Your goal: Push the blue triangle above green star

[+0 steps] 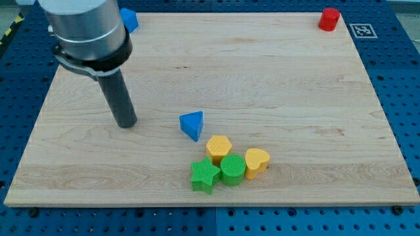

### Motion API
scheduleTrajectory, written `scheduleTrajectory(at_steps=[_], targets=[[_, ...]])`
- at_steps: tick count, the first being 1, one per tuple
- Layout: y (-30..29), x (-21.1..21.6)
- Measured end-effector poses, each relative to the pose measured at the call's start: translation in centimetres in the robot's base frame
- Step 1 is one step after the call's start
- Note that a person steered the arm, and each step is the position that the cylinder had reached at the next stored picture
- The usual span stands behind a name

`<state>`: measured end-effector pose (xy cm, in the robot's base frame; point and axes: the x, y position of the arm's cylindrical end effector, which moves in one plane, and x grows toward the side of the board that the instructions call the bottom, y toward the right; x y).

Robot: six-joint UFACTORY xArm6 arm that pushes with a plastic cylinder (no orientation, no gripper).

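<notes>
Blue triangle (192,124), green star (205,176), perhaps red cylinder (329,19), pale wooden board (275,78).

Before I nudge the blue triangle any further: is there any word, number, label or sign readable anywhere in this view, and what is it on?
No readable words, letters or numbers anywhere.
Black-and-white square marker tag: a coded pattern only, no text, on the blue perforated base beyond the wooden board's top right corner.
Yellow-and-black striped tape at the view's top left: stripes only.
Coloured blocks and the dark rod above my tip: unmarked.

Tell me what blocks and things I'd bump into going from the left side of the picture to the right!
my tip → blue triangle → green star → yellow hexagon → green round block → yellow heart → red block
</notes>
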<state>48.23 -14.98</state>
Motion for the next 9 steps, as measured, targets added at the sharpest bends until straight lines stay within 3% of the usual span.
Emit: scheduleTrajectory(at_steps=[2, 9], targets=[[6.6, -0.3], [10.1, -0.3]])
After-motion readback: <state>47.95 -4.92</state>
